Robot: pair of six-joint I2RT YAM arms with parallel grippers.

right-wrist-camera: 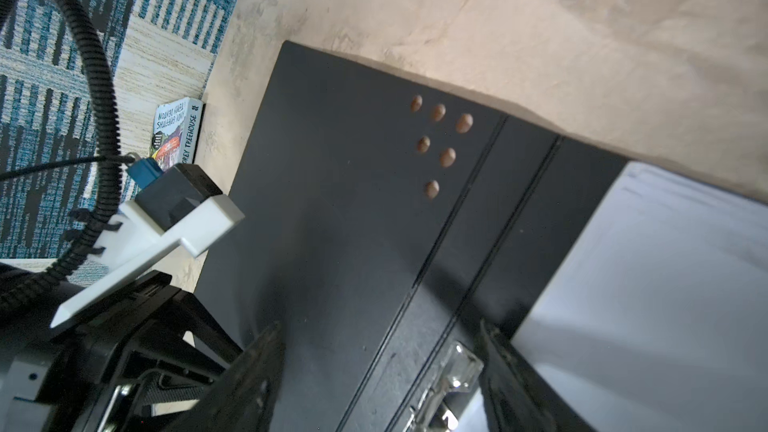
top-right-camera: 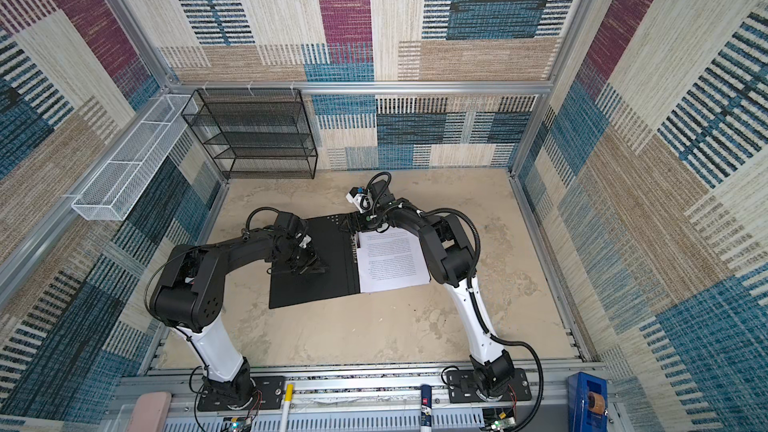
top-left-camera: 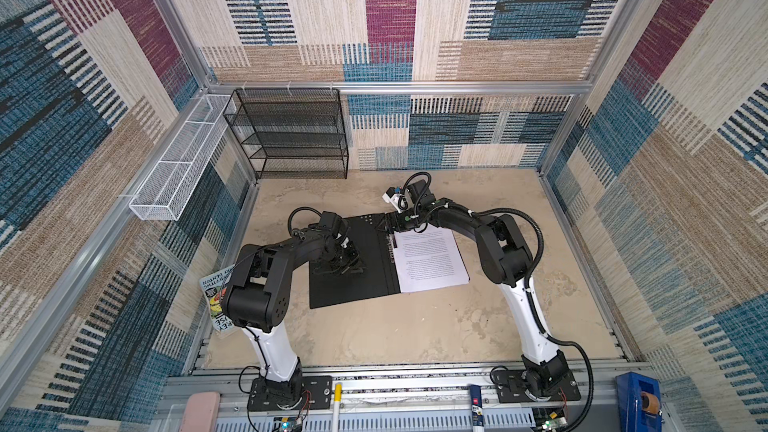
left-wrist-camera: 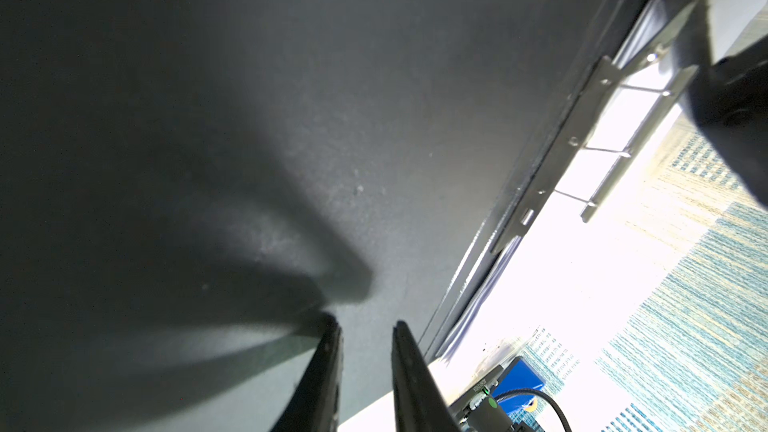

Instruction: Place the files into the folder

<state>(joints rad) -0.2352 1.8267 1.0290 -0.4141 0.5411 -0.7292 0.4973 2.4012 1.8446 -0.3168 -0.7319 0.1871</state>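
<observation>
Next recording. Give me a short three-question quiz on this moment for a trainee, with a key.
1. True or false: the folder lies closed with its orange side up.
2. The files lie: A) on the folder's half by the left arm; B) on its half by the right arm; C) off the folder entirely.
3. Which gripper has its open jaws on either side of the metal spine clip?

Key
1. False: it lies open, black inside up.
2. B.
3. The right gripper.

One folder (top-left-camera: 353, 288), one stack of files (top-left-camera: 432, 259), one book (top-left-camera: 212, 297)
</observation>
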